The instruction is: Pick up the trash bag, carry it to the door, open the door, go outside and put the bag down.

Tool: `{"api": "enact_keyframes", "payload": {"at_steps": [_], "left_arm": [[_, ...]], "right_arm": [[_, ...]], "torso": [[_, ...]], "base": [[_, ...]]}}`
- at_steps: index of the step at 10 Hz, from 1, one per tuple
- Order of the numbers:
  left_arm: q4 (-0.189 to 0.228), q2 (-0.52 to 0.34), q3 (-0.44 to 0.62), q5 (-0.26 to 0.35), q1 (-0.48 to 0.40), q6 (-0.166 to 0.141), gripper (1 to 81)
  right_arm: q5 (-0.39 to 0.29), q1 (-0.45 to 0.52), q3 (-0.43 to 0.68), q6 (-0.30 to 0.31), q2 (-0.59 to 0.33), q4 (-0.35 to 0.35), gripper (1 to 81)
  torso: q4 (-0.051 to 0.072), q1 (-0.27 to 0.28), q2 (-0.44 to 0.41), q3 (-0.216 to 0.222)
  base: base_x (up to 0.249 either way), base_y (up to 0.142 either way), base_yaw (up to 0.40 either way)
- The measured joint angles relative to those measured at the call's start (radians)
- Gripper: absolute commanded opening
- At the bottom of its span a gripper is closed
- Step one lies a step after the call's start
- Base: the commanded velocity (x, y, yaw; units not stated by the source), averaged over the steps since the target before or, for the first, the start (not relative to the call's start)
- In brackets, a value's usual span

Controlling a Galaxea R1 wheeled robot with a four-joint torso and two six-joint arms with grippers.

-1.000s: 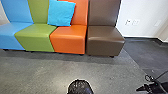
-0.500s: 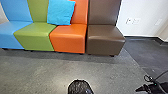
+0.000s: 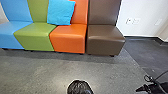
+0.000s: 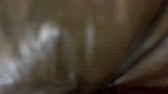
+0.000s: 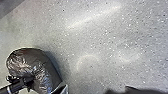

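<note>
Black, the left end effector [image 5: 28, 81] sits against the shiny trash bag [image 3: 80, 88]; I can't tell whether it grips, nor the state of the right end effector [image 3: 142, 89]. Beyond, across grey floor [image 3: 45, 67], a blue cushion [image 3: 60, 12] leans on coloured seats [image 3: 68, 40].
</note>
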Motion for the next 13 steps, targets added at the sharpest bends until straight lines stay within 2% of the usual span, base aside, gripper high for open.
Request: {"api": "enact_keyframes", "payload": {"at_steps": [3, 4, 11, 13], "left_arm": [[0.0, 0.002, -0.004, 0.0, 0.003, -0.004, 81.1], [0.0, 0.001, -0.007, -0.007, 0.007, -0.011, 1.0], [-0.001, 0.001, -0.011, -0.011, 0.03, -0.018, 1.0], [0.0, 0.001, -0.011, -0.029, 0.035, -0.018, 1.0]], "right_arm": [[0.0, 0.0, 0.0, 0.0, 0.0, 0.0, 81.1], [0.001, -0.001, 0.0, 0.0, -0.001, 0.0, 81.1], [0.0, -0.003, 0.0, 0.0, -0.003, 0.0, 81.1], [0.0, -0.009, 0.0, 0.0, -0.005, 0.0, 81.1]], "torso": [[0.0, 0.0, 0.0, 0.0], [0.0, 0.0, 0.0, 0.0], [0.0, 0.0, 0.0, 0.0], [0.0, -0.017, 0.027, 0.0]], "base": [[0.0, 0.0, 0.0], [0.0, 0.0, 0.0], [0.0, 0.0, 0.0], [0.0, 0.0, 0.0]]}}
